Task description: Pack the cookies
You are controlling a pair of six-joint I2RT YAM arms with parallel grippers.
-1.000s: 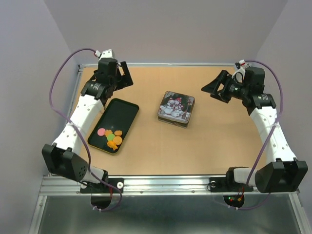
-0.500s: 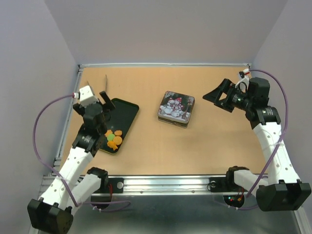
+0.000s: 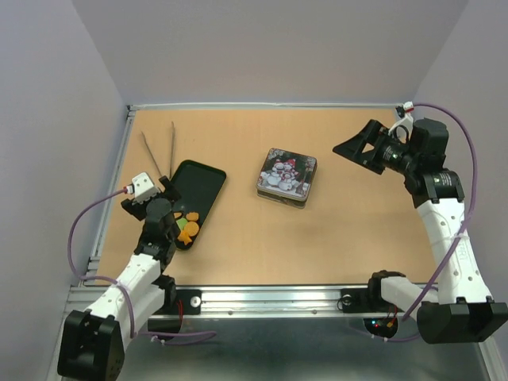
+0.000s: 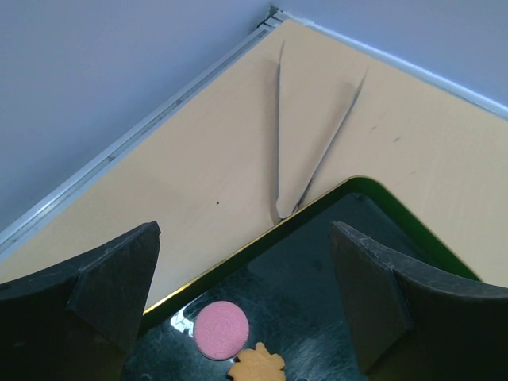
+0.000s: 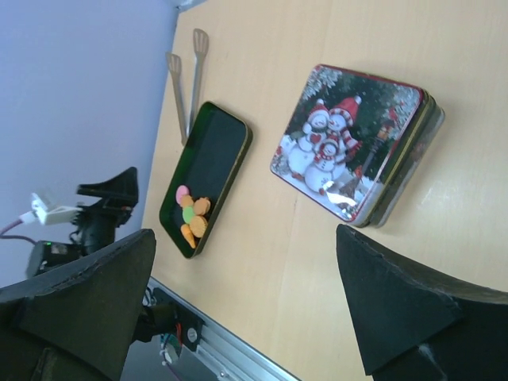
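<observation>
The cookies (image 3: 189,225) lie at the near end of a black rectangular tray (image 3: 198,184), partly hidden by my left arm in the top view. In the left wrist view a pink round cookie (image 4: 221,329) and an orange star-like one (image 4: 259,366) lie on the tray (image 4: 349,254). The right wrist view shows the cookies (image 5: 191,215) as a pink, a green and several orange pieces. My left gripper (image 3: 165,198) is open and empty, well above the table to the left of the tray. My right gripper (image 3: 353,144) is open and empty, high at the far right (image 5: 244,238).
A closed square tin (image 3: 286,176) with snowmen on its lid stands mid-table and also shows in the right wrist view (image 5: 351,151). Metal tongs (image 3: 159,149) lie on the table beyond the tray's far left end, seen too in the left wrist view (image 4: 295,135). Walls close off three sides.
My left arm has swung back from the far left corner to the left side of the tray, which uncovers the tongs. My right gripper has drifted slightly farther right.
</observation>
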